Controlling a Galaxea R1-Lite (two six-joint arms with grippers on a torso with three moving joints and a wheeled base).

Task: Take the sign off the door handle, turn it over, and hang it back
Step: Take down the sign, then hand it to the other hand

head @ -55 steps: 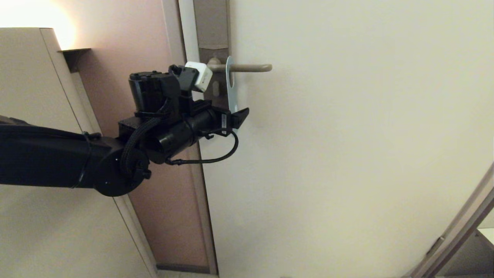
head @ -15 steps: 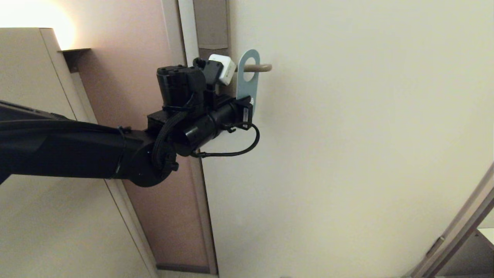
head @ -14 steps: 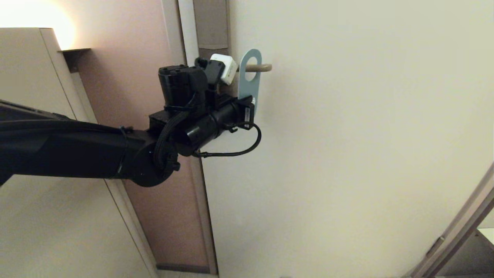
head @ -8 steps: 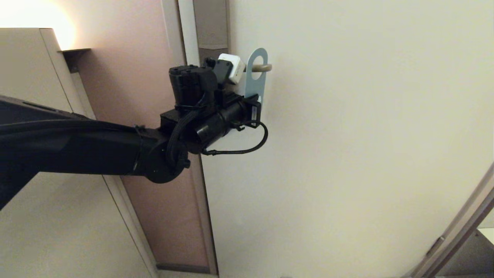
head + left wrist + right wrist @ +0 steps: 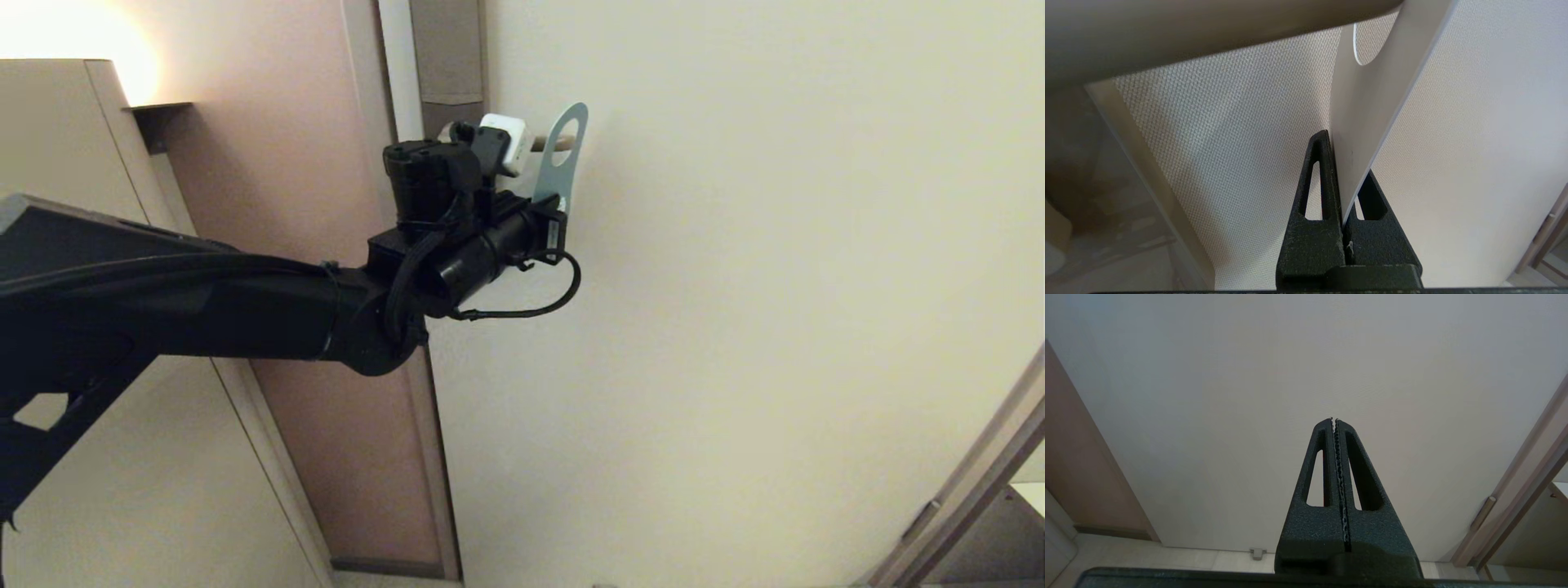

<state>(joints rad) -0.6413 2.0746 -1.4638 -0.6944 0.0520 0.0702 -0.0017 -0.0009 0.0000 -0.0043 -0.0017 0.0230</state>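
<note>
The left pincer is closed tight on the lower end of the sign, holding it upright in front of the pale door. The sign's blue face turns toward the head camera, and its oval hole sits at the top, level with the rounded tip of the door handle. Only a short stretch of that beige lever shows between the wrist's white camera block and the sign; the handle's end appears through the hole, so the sign is at the very tip of the lever. Whether it still rests on the metal cannot be told.

From the left wrist, the left pincer nips the thin card edge-on, the sign rising from between the two black fingers toward the underside of the door handle above.

The right pincer is fully closed on nothing, parked and pointing at the bare door.
</note>
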